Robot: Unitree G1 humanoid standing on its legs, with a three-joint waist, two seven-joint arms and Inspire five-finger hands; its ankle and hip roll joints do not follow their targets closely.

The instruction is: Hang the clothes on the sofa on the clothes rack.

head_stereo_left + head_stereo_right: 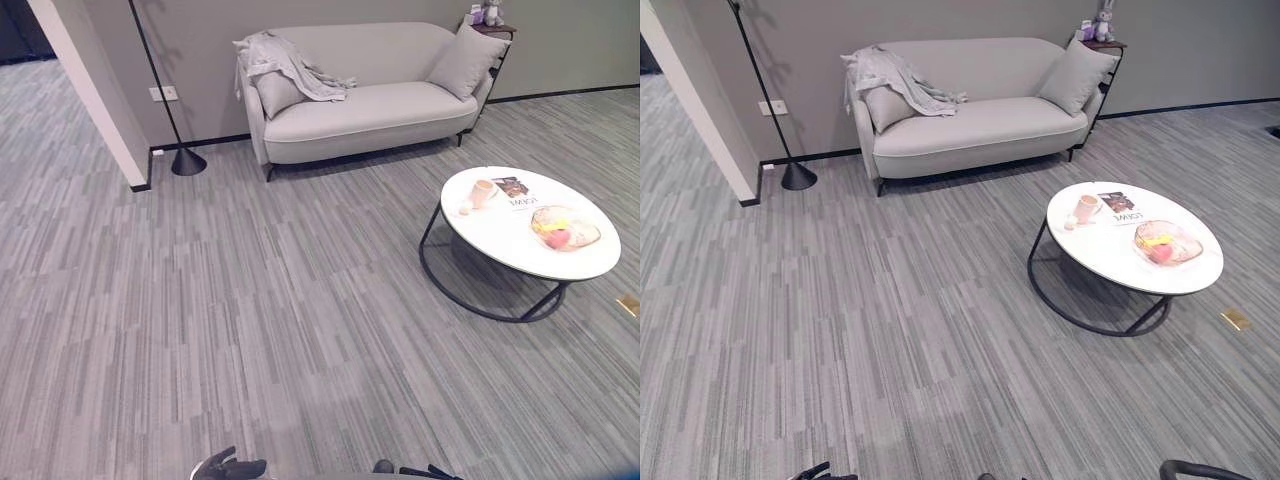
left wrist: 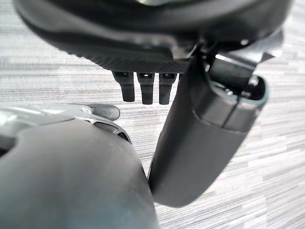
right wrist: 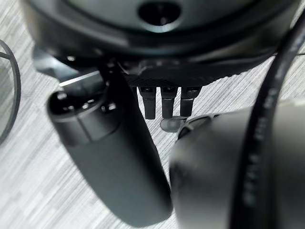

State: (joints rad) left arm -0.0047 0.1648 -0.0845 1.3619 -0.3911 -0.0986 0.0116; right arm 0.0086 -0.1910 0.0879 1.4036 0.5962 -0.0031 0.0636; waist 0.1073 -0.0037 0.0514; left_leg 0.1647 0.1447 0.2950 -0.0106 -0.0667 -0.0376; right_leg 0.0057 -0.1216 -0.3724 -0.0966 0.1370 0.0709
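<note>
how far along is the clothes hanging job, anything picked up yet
Nothing looks done yet: the grey garment is draped over the sofa at its left end, across the carpet from the robot. In hand: nothing; the left robot hand and right robot hand hang over the floor with straight fingers. Left: walk over, pick up the garment, hang it.

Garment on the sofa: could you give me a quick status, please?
Both robot hands open, empty: left, right. Garment draped over sofa arm. Coffee table off right.
</note>
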